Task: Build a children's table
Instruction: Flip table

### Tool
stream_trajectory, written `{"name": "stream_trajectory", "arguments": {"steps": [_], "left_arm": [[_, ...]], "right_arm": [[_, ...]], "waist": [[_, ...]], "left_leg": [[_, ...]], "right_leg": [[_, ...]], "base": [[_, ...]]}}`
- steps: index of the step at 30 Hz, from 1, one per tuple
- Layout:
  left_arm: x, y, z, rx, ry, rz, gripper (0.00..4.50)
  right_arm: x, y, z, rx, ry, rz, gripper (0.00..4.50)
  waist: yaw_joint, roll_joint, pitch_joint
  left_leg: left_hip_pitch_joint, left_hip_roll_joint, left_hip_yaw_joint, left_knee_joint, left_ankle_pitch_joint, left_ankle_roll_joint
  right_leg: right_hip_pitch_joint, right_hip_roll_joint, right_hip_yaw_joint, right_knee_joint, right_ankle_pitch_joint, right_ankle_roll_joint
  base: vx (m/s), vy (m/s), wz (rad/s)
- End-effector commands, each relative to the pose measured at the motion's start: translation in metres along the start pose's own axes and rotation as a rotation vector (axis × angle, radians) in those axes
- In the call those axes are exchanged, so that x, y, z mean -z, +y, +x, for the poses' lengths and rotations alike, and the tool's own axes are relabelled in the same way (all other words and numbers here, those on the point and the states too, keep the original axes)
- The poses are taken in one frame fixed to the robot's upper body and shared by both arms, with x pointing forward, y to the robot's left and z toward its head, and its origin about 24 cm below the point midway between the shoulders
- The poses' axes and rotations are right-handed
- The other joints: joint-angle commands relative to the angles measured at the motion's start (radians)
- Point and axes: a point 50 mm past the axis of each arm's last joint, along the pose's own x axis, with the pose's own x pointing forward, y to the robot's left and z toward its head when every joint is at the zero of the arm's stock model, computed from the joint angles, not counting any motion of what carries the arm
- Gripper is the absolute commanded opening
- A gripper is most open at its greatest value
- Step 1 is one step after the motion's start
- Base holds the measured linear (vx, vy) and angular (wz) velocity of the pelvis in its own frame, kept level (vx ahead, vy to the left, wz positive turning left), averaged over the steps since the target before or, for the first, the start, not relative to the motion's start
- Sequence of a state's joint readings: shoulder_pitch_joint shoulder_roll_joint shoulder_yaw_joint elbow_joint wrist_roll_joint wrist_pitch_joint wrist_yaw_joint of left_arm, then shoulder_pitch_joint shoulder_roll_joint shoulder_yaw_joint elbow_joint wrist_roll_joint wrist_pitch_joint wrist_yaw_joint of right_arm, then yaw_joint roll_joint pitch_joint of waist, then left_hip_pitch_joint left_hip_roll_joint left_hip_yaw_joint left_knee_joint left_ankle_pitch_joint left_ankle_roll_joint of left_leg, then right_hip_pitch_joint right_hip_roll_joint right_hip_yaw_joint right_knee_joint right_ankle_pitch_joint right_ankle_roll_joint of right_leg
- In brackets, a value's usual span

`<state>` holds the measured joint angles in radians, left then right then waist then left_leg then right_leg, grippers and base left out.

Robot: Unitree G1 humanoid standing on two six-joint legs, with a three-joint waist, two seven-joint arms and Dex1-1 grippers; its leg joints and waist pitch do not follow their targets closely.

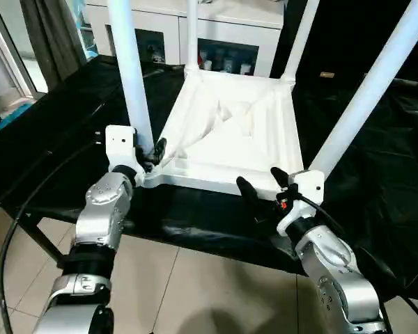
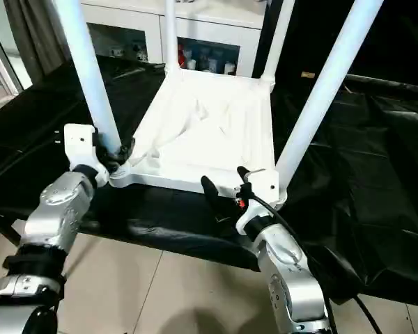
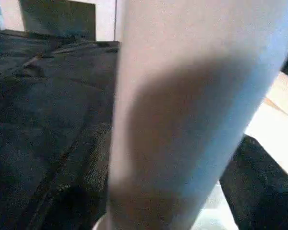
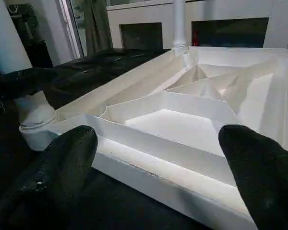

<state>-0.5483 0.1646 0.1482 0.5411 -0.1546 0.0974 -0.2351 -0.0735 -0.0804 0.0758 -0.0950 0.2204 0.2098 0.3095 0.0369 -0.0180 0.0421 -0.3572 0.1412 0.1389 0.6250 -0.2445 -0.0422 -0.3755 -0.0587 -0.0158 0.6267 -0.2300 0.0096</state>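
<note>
Inverted table top [image 1: 230,139] lies on the desk [image 1: 376,174], exposing sockets; left gripper [image 1: 152,154] straddles a leg [image 1: 132,76] (grip unclear). Right gripper [image 4: 158,163] spread, facing rim.

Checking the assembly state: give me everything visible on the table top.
The table top is white, plastic-looking and rectangular, lying upside down on a black cloth, ribbed underside up inside a raised rim. Four white tube legs stand up from its corners; the near left leg rises from its round socket with the left gripper around its base. The right gripper, fingers spread, hovers before the near rim; contact cannot be told. A white cabinet stands behind.
</note>
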Motion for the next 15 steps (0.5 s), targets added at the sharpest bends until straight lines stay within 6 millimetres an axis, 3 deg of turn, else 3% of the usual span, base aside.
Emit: {"name": "stream_trajectory", "arguments": {"steps": [1,10,15], "left_arm": [[-0.002,-0.001,0.002,-0.003,-0.011,-0.010,3.14],[-0.001,-0.008,0.004,-0.005,-0.007,-0.073,2.40],[0.004,-0.015,0.004,-0.065,0.011,-0.249,2.24]], "right_arm": [[0.001,-0.002,0.001,0.013,0.009,-0.008,4.50],[0.002,-0.002,0.000,0.014,0.010,-0.010,4.50],[0.002,-0.002,-0.001,0.013,0.008,-0.015,4.50]], "waist": [[0.004,0.006,-0.048],[0.006,0.008,-0.048],[0.009,0.006,-0.046]], "left_leg": [[0.002,0.075,-0.021,-0.086,-0.009,0.059],[0.002,0.078,-0.018,-0.087,-0.018,0.055],[0.001,0.079,-0.016,-0.088,-0.038,0.049]], "right_leg": [[0.048,-0.086,0.042,-0.057,0.136,-0.271],[0.045,-0.086,0.042,-0.058,0.137,-0.271],[0.046,-0.087,0.043,-0.060,0.111,-0.270]], "base": [[0.000,0.000,0.00],[0.000,0.000,0.00],[0.000,0.000,0.00]]}}
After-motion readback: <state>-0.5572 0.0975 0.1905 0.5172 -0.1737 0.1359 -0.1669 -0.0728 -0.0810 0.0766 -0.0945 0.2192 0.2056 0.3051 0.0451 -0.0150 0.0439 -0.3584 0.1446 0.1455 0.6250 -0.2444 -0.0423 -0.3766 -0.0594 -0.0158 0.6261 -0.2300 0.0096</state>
